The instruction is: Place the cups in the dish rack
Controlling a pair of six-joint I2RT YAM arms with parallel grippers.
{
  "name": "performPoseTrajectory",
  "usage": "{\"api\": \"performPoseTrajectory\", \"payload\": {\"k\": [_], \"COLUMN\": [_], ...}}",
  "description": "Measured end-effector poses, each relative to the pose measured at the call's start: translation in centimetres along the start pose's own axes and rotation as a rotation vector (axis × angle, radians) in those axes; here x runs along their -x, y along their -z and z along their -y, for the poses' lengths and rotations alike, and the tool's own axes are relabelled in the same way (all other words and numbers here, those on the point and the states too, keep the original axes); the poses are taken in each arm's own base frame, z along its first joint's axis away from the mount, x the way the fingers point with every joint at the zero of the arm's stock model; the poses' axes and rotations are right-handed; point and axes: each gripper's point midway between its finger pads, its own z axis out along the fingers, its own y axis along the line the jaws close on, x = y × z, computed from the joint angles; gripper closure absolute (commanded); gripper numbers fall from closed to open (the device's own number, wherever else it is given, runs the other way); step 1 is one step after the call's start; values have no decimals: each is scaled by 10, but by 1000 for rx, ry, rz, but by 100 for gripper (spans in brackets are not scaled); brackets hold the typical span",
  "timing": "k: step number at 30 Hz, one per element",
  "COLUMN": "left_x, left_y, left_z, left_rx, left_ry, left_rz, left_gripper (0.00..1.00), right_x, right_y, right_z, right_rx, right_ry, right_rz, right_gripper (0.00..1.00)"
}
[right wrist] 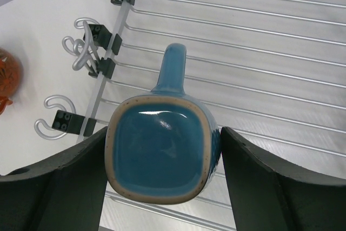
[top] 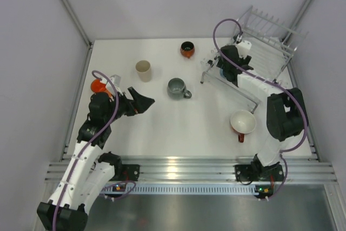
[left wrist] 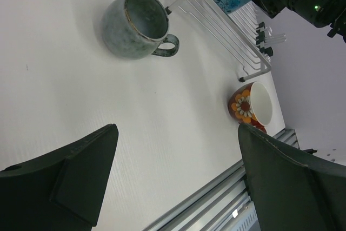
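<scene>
White tabletop [top: 162, 133] carries the dish rack [top: 273, 52] at its far right, where the right gripper [right wrist: 163, 133] clamps the blue cup [right wrist: 157, 169] over the rack's wires. The left gripper [top: 141, 103] hangs with fingers spread near the orange cup [top: 98, 86]; grey mug [top: 177, 87], beige tumbler [top: 143, 70], dark-and-orange cup [top: 187, 49] and red mug [top: 243, 123] stand apart on the tabletop.

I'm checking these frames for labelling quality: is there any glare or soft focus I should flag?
Top external: bright glare on the metal rail. Left wrist: grey mug sharp, tool fingers dark and soft. Right wrist: small highlight on the blue cup, otherwise crisp.
</scene>
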Motion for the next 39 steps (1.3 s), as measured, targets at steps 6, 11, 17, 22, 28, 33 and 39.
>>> {"api": "performPoseTrajectory", "payload": {"k": [6, 11, 17, 22, 28, 33, 39], "left_x": [0, 0, 0, 1, 1, -1, -3], "left_y": [0, 0, 1, 4, 4, 5, 5], "left_z": [0, 0, 1, 3, 2, 0, -2], "left_rx": [1, 3, 1, -4, 1, 5, 14], "left_ry": [5, 11, 8, 3, 2, -1, -4], "left_rz": [0, 2, 5, 12, 12, 7, 0], "left_gripper": [2, 2, 2, 2, 2, 2, 2], "right_x": [-7, -7, -9, -8, 0, 16, 28], "right_y": [2, 5, 0, -17, -44, -66, -91], "right_z": [-8, -16, -12, -5, 9, 14, 21], "right_rx": [-24, -21, -45, -50, -3, 33, 76], "right_ry": [-6, -24, -1, 47, 101, 131, 178], "right_rz": [-8, 2, 14, 7, -11, -8, 3], "right_gripper": [100, 100, 100, 100, 100, 98, 90]}}
